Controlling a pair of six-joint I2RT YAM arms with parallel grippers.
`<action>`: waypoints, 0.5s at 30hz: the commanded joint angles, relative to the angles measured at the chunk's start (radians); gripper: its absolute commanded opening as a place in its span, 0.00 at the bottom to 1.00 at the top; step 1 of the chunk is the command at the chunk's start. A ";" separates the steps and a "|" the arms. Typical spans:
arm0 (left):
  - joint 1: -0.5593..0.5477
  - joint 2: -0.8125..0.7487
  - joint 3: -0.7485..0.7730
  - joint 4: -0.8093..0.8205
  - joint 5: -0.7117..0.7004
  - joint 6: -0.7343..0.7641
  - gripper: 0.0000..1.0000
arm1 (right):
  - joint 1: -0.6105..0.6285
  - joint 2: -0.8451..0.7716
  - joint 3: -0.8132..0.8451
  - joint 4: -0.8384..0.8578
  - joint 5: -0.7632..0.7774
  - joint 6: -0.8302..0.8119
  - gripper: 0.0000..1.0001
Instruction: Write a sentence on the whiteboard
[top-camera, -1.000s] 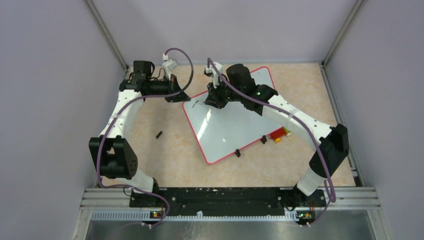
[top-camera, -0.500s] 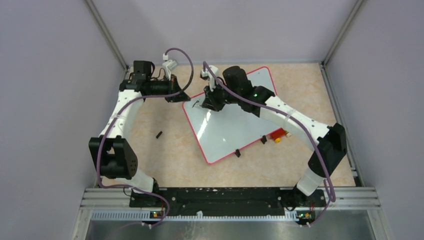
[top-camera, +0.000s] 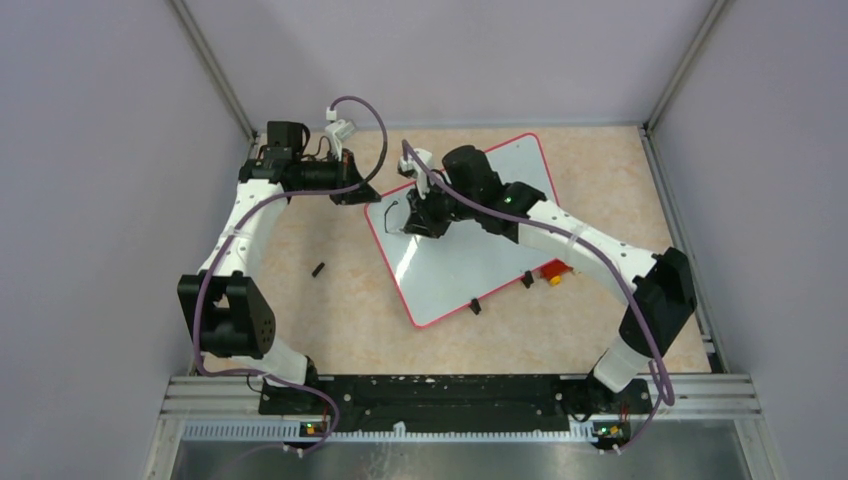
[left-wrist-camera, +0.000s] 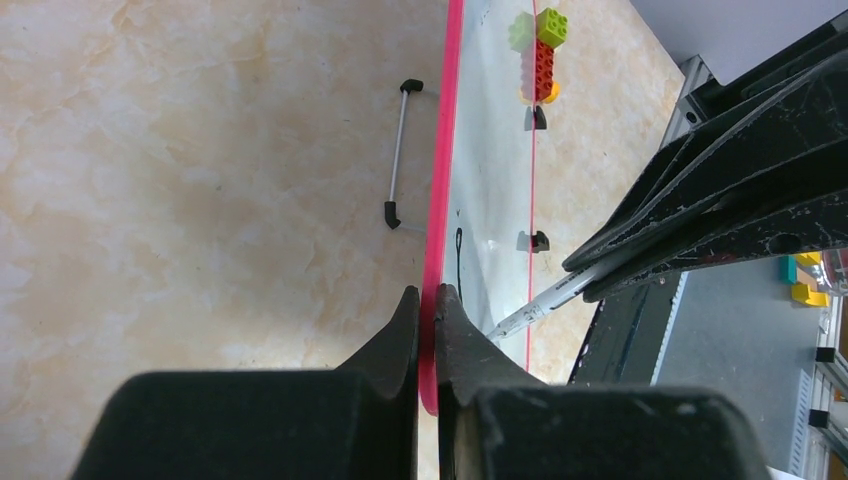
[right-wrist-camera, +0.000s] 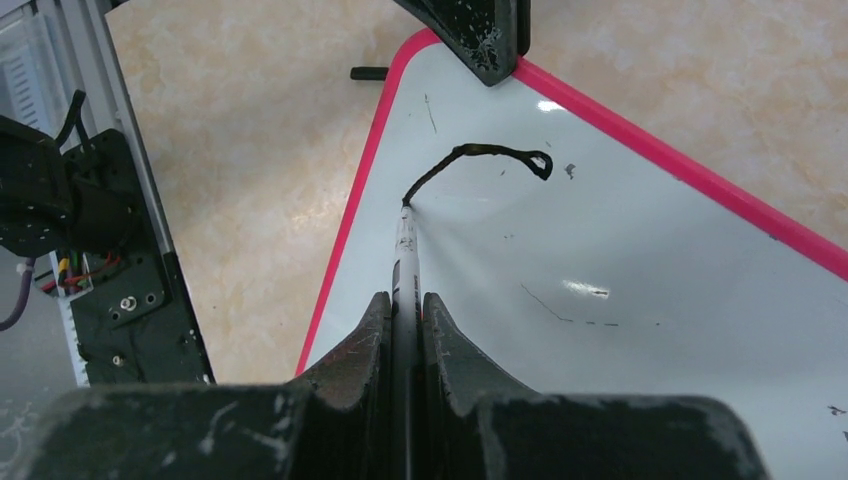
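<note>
Table (top-camera: 340, 300) of pale marbled beige is covered at its far middle by the whiteboard (top-camera: 450, 270), propped at a slant and askew. Its red frame is pinched near the far left corner by the left claw (left-wrist-camera: 427, 295). A marker (right-wrist-camera: 405, 250) is clamped in the right claw (right-wrist-camera: 405, 300), its tip set on the board at the end of the sentence (right-wrist-camera: 480, 152), seen only as one hooked black stroke. Toy bricks (top-camera: 553, 272) are laid just beside the board's right edge
</note>
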 joint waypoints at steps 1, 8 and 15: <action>-0.020 -0.008 0.011 0.004 0.028 -0.001 0.00 | 0.003 -0.032 -0.036 -0.017 0.048 -0.028 0.00; -0.020 -0.010 0.010 0.004 0.027 -0.001 0.00 | -0.001 -0.074 -0.065 -0.037 0.092 -0.049 0.00; -0.020 -0.009 0.012 0.004 0.027 -0.003 0.00 | -0.034 -0.091 -0.056 -0.032 0.127 -0.055 0.00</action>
